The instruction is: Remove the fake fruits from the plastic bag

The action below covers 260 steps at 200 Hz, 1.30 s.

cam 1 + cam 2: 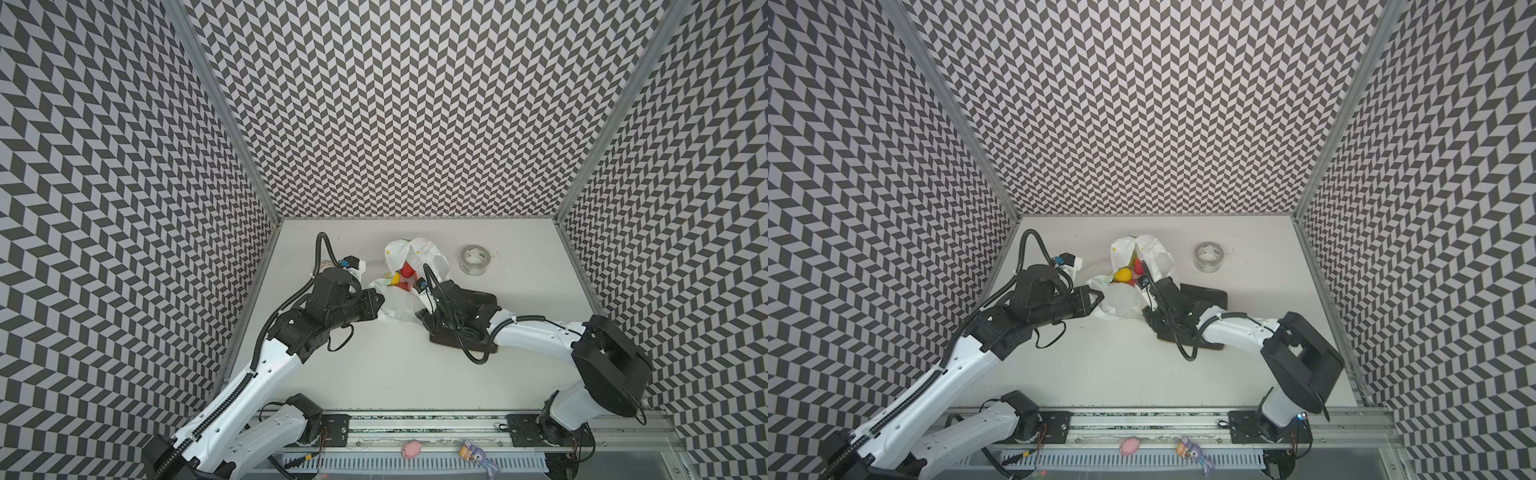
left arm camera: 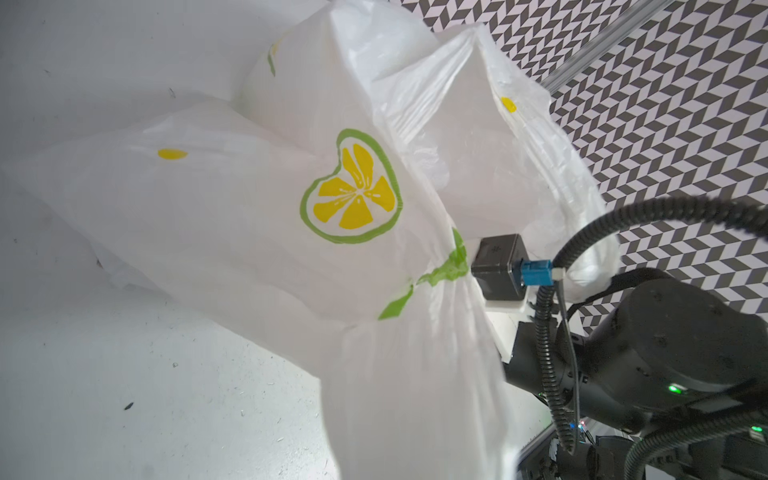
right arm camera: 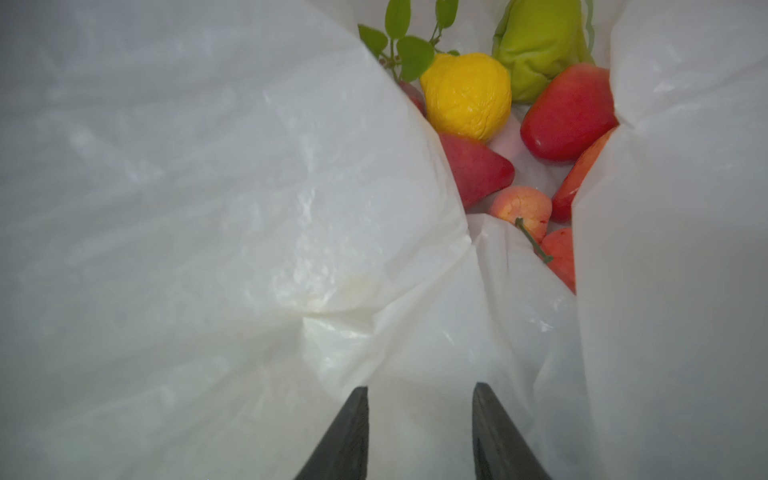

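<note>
While left end effector (image 1: 379, 302) clenches the plastic bag (image 1: 397, 309) at frame centre on the surface (image 1: 395, 374), right end effector (image 3: 419, 387) stands parted, empty, in its mouth; fake fruits (image 3: 467, 95) lie inside.

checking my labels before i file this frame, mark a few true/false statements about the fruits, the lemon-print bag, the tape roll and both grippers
1. The glossy yellow toy lemon with green leaves lies inside the thin white plastic bag printed with lemon slices. True.
2. The clear round tape roll sits inside that bag. False: it stands on the white table, apart from the bag.
3. The right gripper is clamped on a red strawberry. False: its jaws are apart and empty, pointing into the bag's mouth; the fruits lie further in.
4. The left gripper is shut on the bag's edge. True.
</note>
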### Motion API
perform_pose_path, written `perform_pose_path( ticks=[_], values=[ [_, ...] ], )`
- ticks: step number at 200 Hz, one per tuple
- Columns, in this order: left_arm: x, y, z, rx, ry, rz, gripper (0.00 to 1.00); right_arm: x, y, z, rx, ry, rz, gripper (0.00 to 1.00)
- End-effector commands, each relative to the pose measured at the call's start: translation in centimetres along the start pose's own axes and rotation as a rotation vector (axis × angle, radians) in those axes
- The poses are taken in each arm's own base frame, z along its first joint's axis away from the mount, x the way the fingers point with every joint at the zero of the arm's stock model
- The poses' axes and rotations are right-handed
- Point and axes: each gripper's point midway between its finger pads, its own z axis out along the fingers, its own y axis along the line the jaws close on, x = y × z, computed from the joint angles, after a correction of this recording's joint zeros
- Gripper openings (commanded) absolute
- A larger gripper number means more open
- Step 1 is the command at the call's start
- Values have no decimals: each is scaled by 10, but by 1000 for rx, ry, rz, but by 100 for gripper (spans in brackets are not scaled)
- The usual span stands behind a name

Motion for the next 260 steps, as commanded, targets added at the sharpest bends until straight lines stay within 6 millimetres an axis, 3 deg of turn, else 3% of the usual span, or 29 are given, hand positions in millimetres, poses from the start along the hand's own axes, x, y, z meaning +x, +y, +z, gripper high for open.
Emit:
perform_pose_path(
  ticks=[1,21,39,50,75,116,145,197,216,260],
  values=[
    [11,12,-5,-70,39,-17,0,-21,-4,0,33,-104,-78,40],
    [19,13,-4,-69,66,-14,0,-33,2,2,-4,-111,-6,40],
    [21,6,-2,-37,75,-1,0,-65,12,-16,-69,-187,74,40],
    [21,0,0,-16,74,6,0,-73,23,-27,-112,-223,74,40],
    [15,-8,0,1,57,22,0,-69,40,-41,-102,-244,-86,40],
    [0,-11,-13,-14,-21,35,0,-89,25,-48,47,-304,-421,37],
    [4,-11,-15,-10,-11,32,0,-106,5,-34,214,-317,-575,30],
    [4,-18,-21,14,-14,32,0,-97,-15,-8,375,-250,-862,16],
    [2,-19,-25,13,-17,38,0,-99,-23,-2,402,-243,-883,16],
    [5,-24,-36,23,-4,63,0,-97,-34,32,435,-149,-867,16]
  ],
)
